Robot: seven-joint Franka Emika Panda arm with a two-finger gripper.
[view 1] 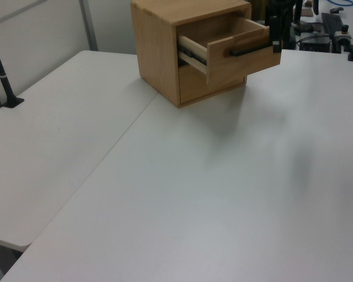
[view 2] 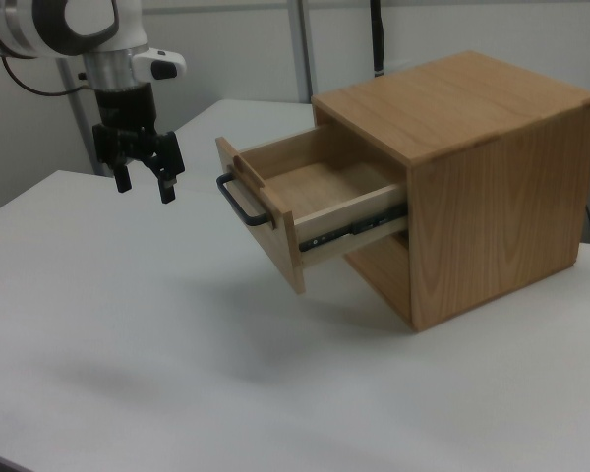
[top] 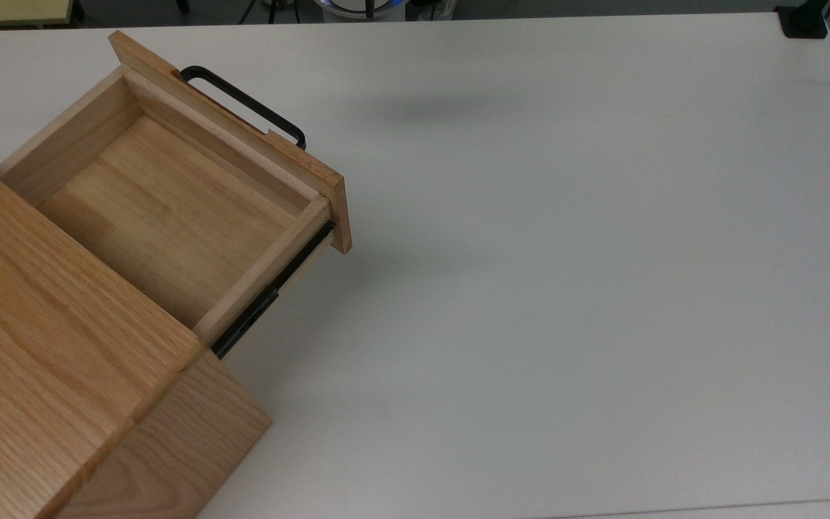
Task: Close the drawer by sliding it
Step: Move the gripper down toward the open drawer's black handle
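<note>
The drawer [top: 163, 209] stands pulled far out of the oak cabinet [top: 40, 346], with nothing inside it. Its flat front panel [view 2: 265, 231] carries a thin black bar handle [top: 242, 104], and a black side rail [top: 271, 292] is exposed. In the right view my gripper [view 2: 145, 187] hangs above the table, to the right view's left of the handle [view 2: 238, 202] and a short gap away from it. It is open with nothing between its fingers. In the left view the gripper [view 1: 275, 41] shows dark at the right end of the drawer's front [view 1: 235, 56].
The cabinet sits on a broad white table [top: 566, 288]. A seam between two tabletops [view 1: 106, 158] runs through the left view. A black clamp [top: 804, 21] is at the table's far corner and a black post [view 1: 3, 76] at the left view's left.
</note>
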